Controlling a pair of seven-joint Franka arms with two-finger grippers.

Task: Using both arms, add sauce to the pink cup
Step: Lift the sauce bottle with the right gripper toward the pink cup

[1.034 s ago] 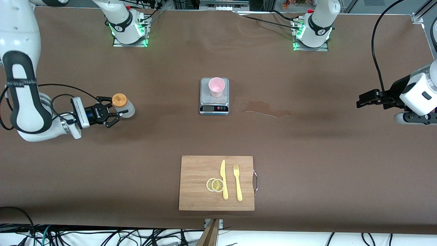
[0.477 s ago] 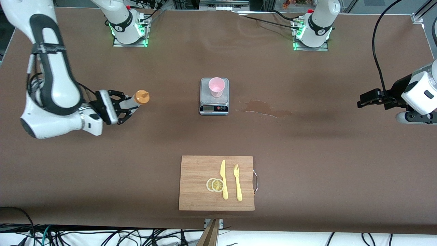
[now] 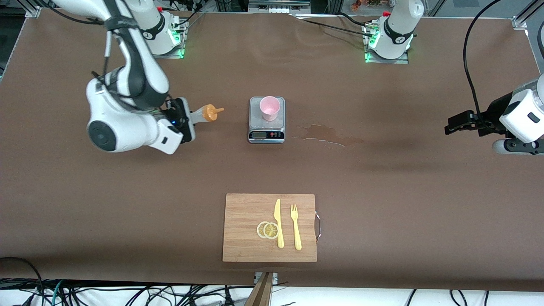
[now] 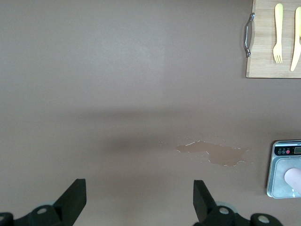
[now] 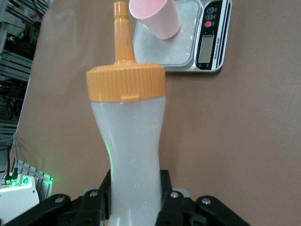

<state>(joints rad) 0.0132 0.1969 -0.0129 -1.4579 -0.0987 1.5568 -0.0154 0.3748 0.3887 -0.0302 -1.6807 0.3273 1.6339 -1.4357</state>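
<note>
1. the sauce (image 3: 203, 114) is up in the air, tipped on its side, with its orange nozzle cap (image 5: 125, 76) pointing at the pink cup (image 3: 269, 108).
2. the right gripper (image 3: 187, 119) is squeezed tight around the sauce's whitish body and holds it over the bare table (image 3: 127, 204), between the right arm's end and the scale (image 3: 266, 121).
3. the pink cup stands upright on the scale, in the middle of the table, apart from the nozzle.
4. the left gripper (image 4: 140, 200) hangs over the bare table at the left arm's end, its fingers spread wide and holding nothing. that arm waits.
5. a wet spill (image 3: 329, 135) lies on the table just beside the scale, toward the left arm's end.
6. a wooden cutting board (image 3: 242, 212) lies nearer to the front camera than the scale. on it are a yellow knife (image 3: 278, 223), a yellow fork (image 3: 295, 226) and two lemon slices (image 3: 267, 230).
</note>
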